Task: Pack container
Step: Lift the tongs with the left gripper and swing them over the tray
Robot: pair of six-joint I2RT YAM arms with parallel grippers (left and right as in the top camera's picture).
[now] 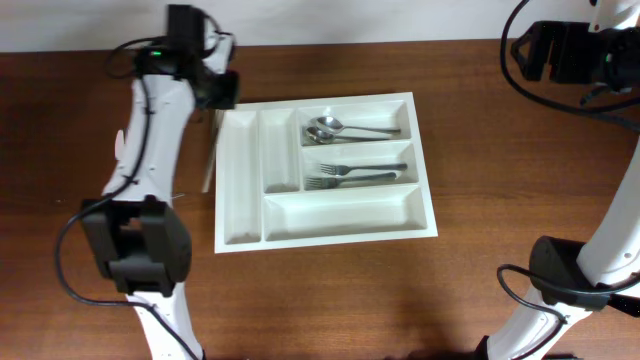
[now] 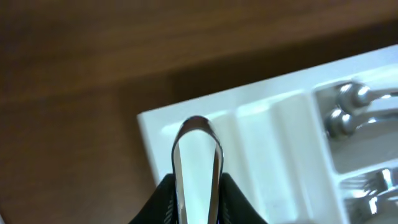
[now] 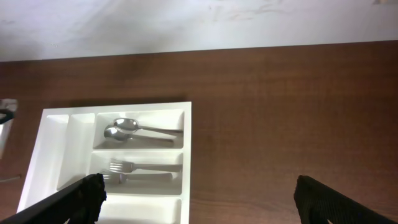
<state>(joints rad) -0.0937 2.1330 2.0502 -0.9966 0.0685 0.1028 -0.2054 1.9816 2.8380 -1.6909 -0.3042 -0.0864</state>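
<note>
roughly, the container (image 1: 340, 215) lies flat, long axis left to right.

Overhead is looking straight down; left wrist is crowding the tray's (image 2: 261, 121) corner; right wrist is viewing it from afar.

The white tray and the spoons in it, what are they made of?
The tray looks like white plastic: smooth, slightly glossy, with rounded moulded dividers. The spoons look like polished metal, probably steel: silvery grey with bright glints on the bowls. The utensil in the left hand gleams like the same metal.
</note>
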